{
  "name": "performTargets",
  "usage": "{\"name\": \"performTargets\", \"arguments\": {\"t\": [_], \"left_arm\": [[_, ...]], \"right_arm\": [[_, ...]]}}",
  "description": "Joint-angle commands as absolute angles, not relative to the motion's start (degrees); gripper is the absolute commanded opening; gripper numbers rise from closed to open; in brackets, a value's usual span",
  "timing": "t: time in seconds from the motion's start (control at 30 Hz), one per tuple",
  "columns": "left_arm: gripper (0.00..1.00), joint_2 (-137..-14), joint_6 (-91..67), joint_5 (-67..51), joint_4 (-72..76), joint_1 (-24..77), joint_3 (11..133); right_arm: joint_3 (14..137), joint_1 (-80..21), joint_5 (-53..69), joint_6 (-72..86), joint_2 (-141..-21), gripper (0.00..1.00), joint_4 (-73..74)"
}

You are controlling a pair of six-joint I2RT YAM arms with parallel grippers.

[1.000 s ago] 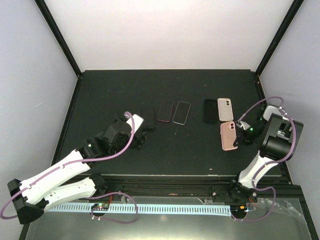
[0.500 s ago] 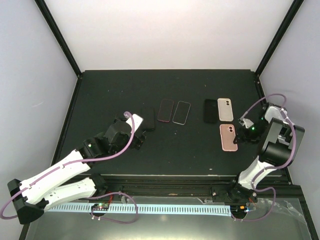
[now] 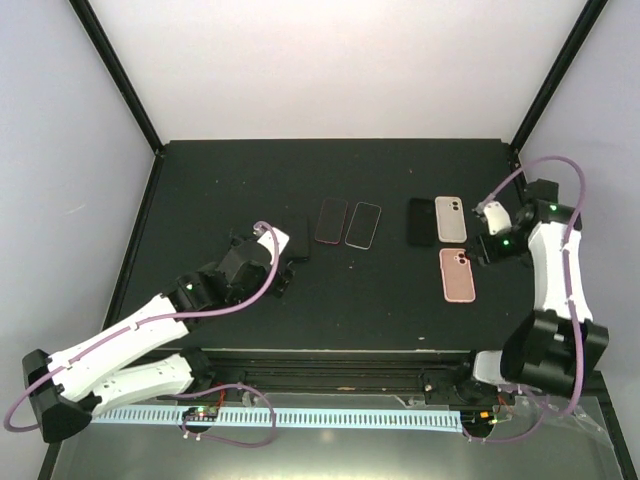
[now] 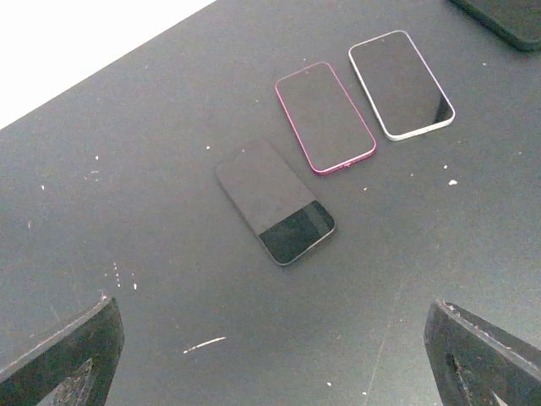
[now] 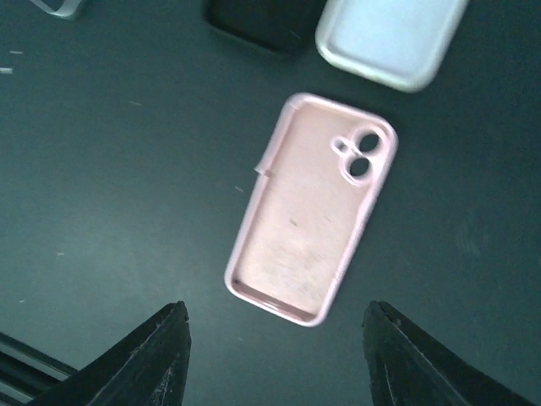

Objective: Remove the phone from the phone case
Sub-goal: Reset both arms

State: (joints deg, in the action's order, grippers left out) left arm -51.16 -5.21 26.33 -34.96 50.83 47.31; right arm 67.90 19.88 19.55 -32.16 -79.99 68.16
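An empty pink phone case (image 5: pixel 311 209) lies flat on the black table, hollow side up; it is also in the top view (image 3: pixel 459 275). My right gripper (image 5: pixel 283 364) hangs open above the case's near end, touching nothing, and sits just right of it in the top view (image 3: pixel 484 252). A dark phone (image 4: pixel 275 201) lies bare on the table in front of my left gripper (image 4: pixel 270 359), which stands wide open and empty. In the top view this phone (image 3: pixel 300 243) is just beyond my left gripper (image 3: pixel 285 266).
A pink-rimmed phone (image 4: pixel 325 117) and a silver-rimmed phone (image 4: pixel 401 85) lie side by side beyond the dark one. A black case (image 5: pixel 262 21) and a white case (image 5: pixel 389 38) lie past the pink case. The table's right rail (image 3: pixel 520 185) is close to my right arm.
My right gripper has opened and let go of the pink case, which now lies flat. The right arm has risen and swung back toward the far right. The left arm has barely shifted.
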Motion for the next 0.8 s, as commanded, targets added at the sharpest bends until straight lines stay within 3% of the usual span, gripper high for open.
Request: {"name": "performTargets", "arguments": {"t": [0.0, 0.2, 0.33, 0.43, 0.57, 0.77], "left_arm": [[0.99, -54.3, -8.4, 28.4, -35.6, 50.2, 49.8], [0.99, -57.2, -11.2, 25.8, -41.4, 41.8, 57.1], [0.99, -51.9, -11.1, 22.1, -35.4, 35.9, 53.5], [0.99, -46.9, -6.8, 24.3, -28.2, 35.0, 46.8], [0.99, -42.7, -6.2, 27.4, -27.4, 34.8, 44.0], [0.99, -37.0, -5.5, 28.8, -25.6, 34.8, 41.6]], "right_arm": [[68.2, 11.0, 21.5, -29.2, -71.9, 0.57, 65.4], [67.5, -0.8, 21.1, -20.4, -62.4, 0.58, 54.6], [65.7, -0.9, 22.7, -11.7, -57.4, 0.59, 43.4], [54.6, -0.9, 22.3, -6.2, -51.9, 0.57, 30.0], [44.2, -0.8, 22.1, -3.9, -45.3, 0.77, 19.5], [42.4, -0.8, 20.9, -3.0, -37.9, 0.82, 17.0]]}}
